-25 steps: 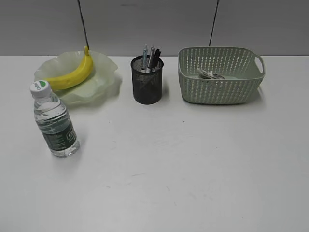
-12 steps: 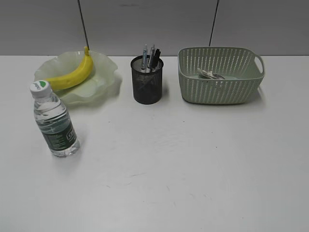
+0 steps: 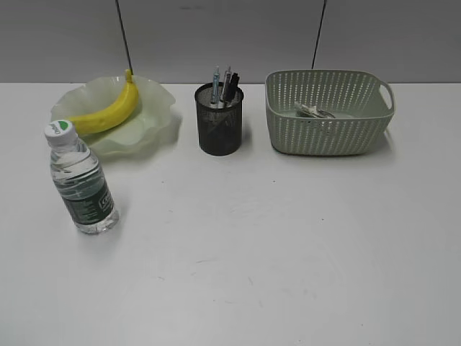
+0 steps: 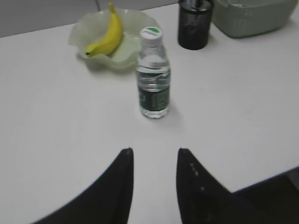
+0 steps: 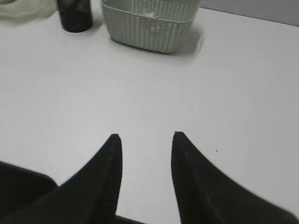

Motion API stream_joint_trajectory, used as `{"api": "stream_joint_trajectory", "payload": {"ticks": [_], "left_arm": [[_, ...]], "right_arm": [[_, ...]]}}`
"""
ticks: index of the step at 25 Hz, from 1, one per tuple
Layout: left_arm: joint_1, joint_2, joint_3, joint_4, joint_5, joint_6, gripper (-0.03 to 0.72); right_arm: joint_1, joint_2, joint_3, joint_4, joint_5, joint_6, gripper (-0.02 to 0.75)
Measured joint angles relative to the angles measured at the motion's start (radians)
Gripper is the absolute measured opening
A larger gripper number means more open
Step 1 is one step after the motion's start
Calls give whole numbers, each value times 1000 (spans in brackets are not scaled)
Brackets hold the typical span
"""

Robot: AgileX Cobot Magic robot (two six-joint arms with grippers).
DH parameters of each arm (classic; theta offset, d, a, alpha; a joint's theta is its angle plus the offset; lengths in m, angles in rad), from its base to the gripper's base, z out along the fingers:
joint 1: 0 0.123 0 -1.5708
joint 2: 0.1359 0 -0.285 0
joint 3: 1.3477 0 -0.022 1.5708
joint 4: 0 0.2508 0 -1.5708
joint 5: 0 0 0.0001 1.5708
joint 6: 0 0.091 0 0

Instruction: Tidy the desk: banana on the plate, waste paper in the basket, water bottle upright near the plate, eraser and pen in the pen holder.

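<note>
Nothing we compare has shifted since earlier, banana on plate, water bottle upright nearby, both pincers, left pincer and right pincer, parted, empty, high over worktop.

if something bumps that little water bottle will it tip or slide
Probably tips: the small clear plastic water bottle with the dark green label stands upright, tall for its narrow base. It looks nearly full, so likely fairly heavy for its size. On the smooth white desk a low push might slide it.

Front and middle of the desk lie open; bottle, plate, holder and basket seemingly line the back and left.
</note>
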Motion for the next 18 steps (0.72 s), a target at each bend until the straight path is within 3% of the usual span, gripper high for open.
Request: {"api": "stream_joint_trajectory", "payload": {"ticks": [5,9,12,18], "left_arm": [[231,-23,0,0,-2,0,238],[346,-47,1,0,-2,1,238],[387,-47,1,0,-2,1,238],[391,-48,1,-1,-2,1,238]], "right_arm": [[-281,0,0,0,0,0,296],[-441,0,0,0,0,0,296],[-474,0,0,-1,0,0,291],[-477,0,0,-1,0,0,286]]}}
